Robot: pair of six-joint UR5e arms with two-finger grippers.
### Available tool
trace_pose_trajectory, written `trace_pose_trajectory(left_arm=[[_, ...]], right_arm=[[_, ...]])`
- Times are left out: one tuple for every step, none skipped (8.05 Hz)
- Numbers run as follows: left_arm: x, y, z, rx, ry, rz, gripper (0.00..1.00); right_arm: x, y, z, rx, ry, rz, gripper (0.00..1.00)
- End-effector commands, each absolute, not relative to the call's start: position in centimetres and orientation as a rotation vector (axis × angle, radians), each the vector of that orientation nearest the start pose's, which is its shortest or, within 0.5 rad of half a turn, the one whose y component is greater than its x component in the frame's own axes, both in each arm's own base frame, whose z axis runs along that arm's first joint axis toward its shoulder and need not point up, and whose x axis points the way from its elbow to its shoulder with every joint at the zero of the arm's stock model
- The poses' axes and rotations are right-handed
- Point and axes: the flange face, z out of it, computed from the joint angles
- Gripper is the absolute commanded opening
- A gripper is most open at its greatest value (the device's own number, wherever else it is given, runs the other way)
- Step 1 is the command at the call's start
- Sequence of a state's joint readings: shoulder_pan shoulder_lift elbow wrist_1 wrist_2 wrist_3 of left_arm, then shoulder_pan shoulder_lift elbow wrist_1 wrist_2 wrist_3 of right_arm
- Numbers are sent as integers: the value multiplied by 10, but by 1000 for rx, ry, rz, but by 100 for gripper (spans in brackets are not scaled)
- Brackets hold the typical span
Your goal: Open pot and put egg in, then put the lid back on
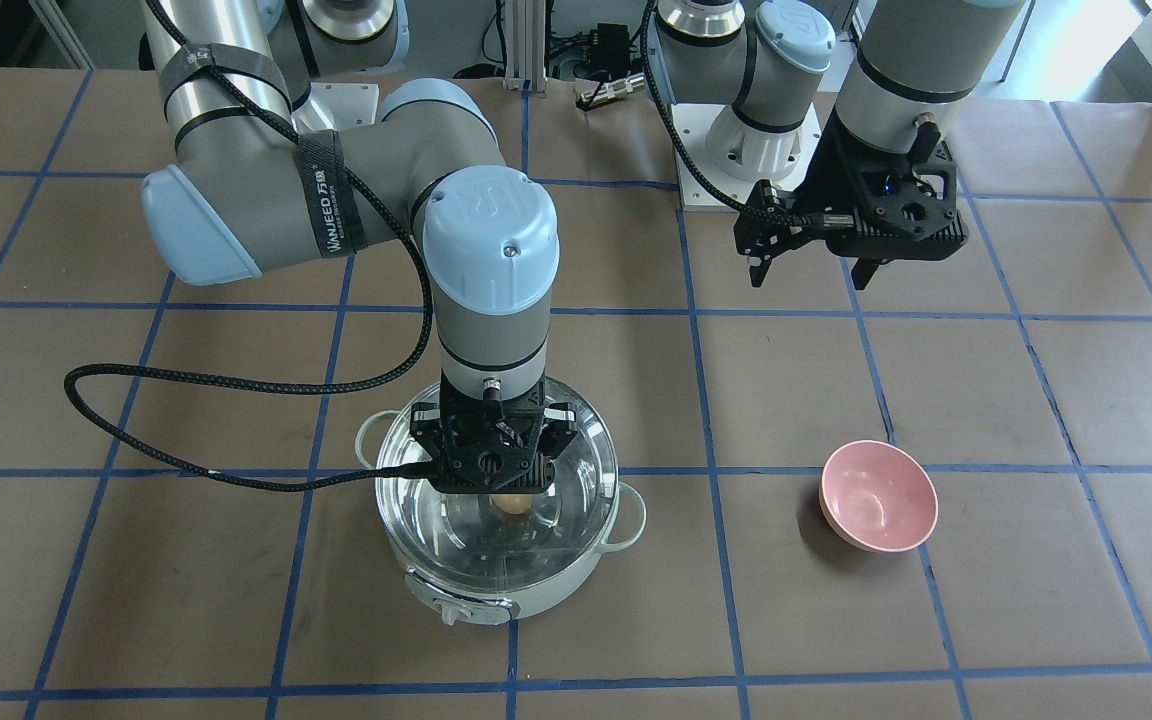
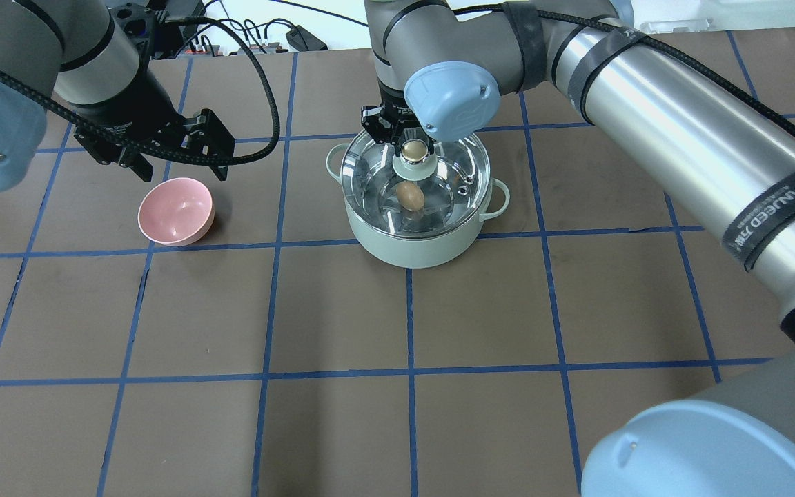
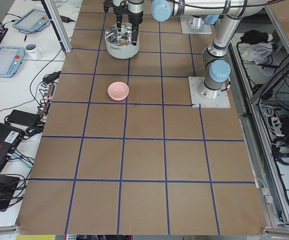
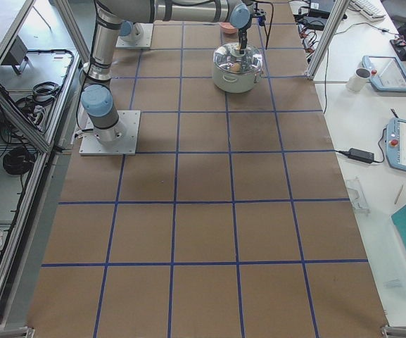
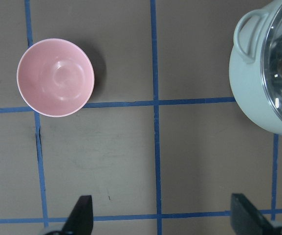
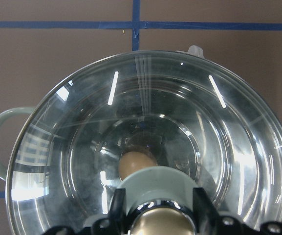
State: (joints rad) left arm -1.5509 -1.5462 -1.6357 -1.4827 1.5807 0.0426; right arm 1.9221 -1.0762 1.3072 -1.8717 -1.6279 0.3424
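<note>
The mint-green pot (image 2: 408, 245) stands on the table, and the tan egg (image 2: 410, 196) lies on its steel bottom. The clear glass lid (image 2: 453, 166) covers the pot's mouth, level with the rim. My right gripper (image 2: 413, 148) comes straight down and is shut on the lid's golden knob (image 6: 160, 227), with a finger on each side. The right wrist view shows the egg (image 6: 136, 165) through the glass. My left gripper (image 2: 180, 169) is open and empty. It hangs above the table just beyond the pink bowl (image 2: 175, 210), left of the pot (image 5: 258, 98).
The pink bowl (image 1: 878, 497) is empty and stands about one grid square from the pot (image 1: 496, 590). The right arm's black cable (image 1: 186, 400) loops over the table beside the pot. The brown table (image 2: 335, 310) has blue tape lines.
</note>
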Motion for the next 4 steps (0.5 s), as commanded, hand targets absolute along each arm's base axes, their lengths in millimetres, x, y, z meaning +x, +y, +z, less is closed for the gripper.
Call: trace_pose_trajectory(left_arm=[[-125, -488, 476, 60, 3146, -73, 100], [-125, -488, 477, 63, 3143, -77, 100], [-126, -488, 477, 63, 3152, -78, 100], [-125, -488, 476, 60, 3140, -75, 100]], right_arm=[[357, -605, 352, -21, 3168, -143, 41], [358, -605, 352, -19, 3166, -142, 44], [358, -605, 352, -14, 3166, -142, 51], [357, -604, 351, 11, 3169, -142, 67]])
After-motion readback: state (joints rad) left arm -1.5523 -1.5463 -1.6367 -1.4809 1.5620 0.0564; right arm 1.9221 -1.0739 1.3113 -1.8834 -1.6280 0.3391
